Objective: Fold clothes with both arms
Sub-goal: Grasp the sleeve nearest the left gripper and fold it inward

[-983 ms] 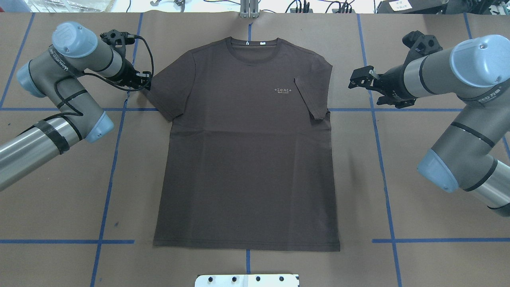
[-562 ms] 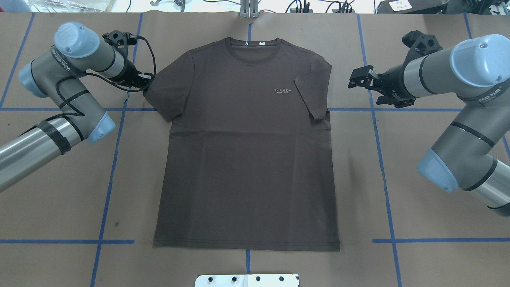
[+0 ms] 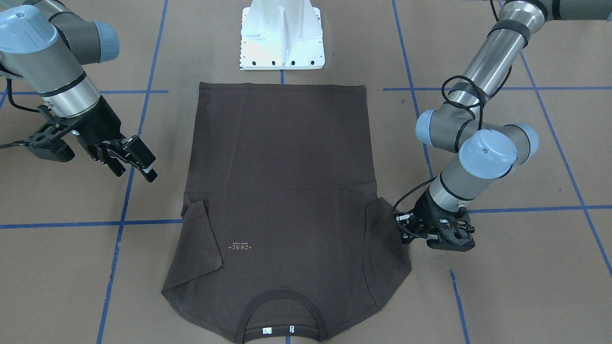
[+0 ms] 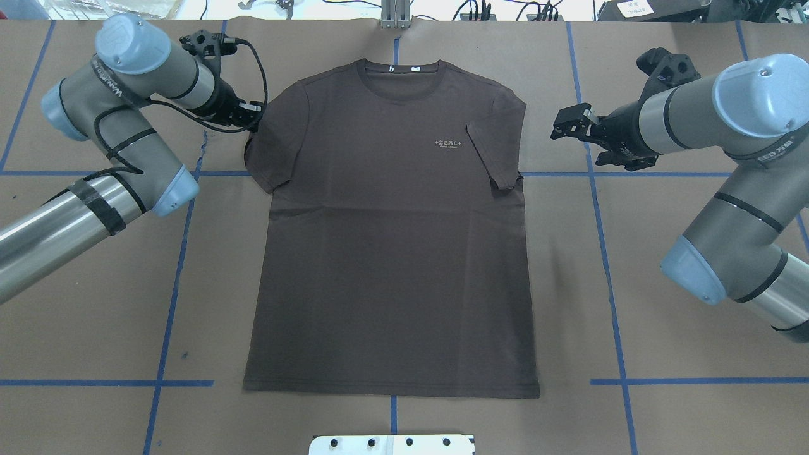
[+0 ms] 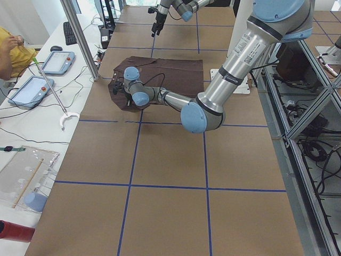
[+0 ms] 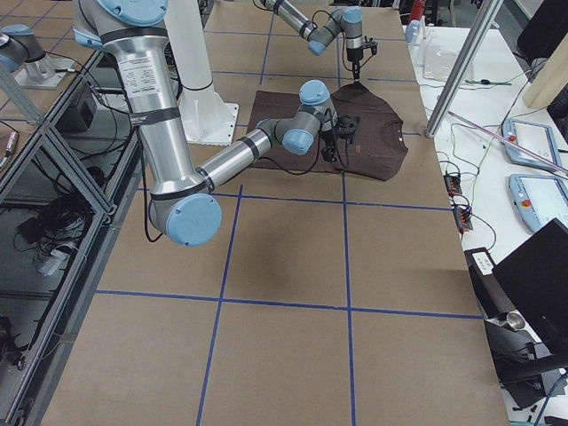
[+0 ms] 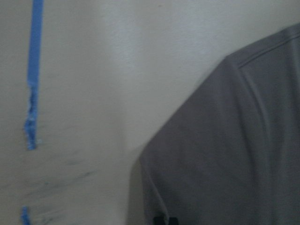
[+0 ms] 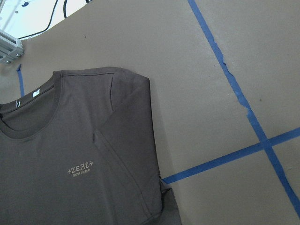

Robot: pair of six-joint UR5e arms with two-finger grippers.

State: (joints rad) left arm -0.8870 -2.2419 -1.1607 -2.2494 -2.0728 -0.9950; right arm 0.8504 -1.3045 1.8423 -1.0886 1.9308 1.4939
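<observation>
T-shirt: lies flat and chest-up at the centre of the overhead view on the brown bench, collar toward the top edge, hem toward the bottom. Sleeve at frame right: lies tucked in over the body, just beside the pale lettering. Left claw, upper left of the frame: sits closed to a narrow pinch on the edge of the other sleeve, slightly raised off the bench there. Right claw, upper right: hovers with fingers spread, grips nothing, hangs near the shirt's edge without touching it.
</observation>
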